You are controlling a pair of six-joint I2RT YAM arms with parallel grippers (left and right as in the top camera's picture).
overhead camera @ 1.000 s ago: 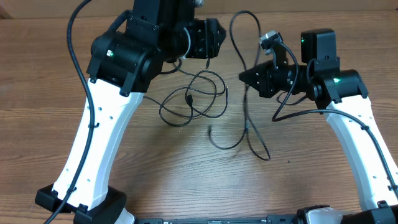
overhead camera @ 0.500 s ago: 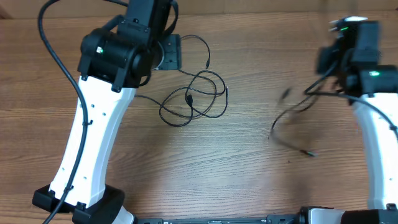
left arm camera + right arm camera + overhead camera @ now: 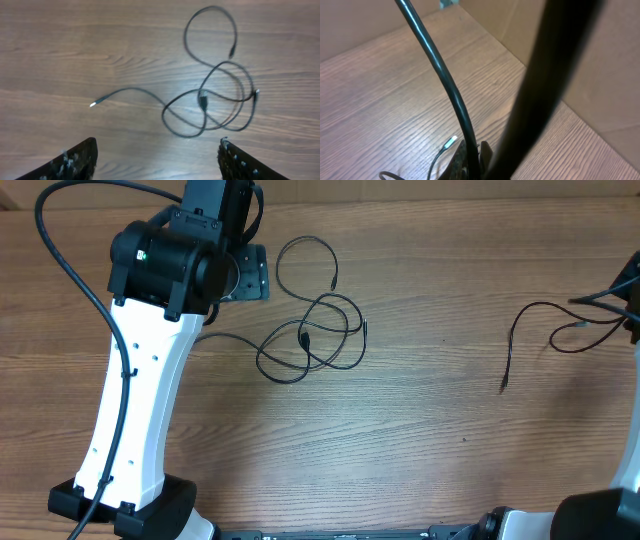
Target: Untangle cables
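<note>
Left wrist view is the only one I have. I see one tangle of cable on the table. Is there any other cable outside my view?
Observer: Yes. The overhead view shows a second cable far to the right, well apart from the tangle.
Operator: Is it lying free?
Observer: It seems not. In the right wrist view it rises from between the fingers of the right gripper, so it looks gripped.
Operator: Where is its free end?
Observer: In the overhead view the free end is the part nearest the tangle, and a wide stretch of table lies between them.
</note>
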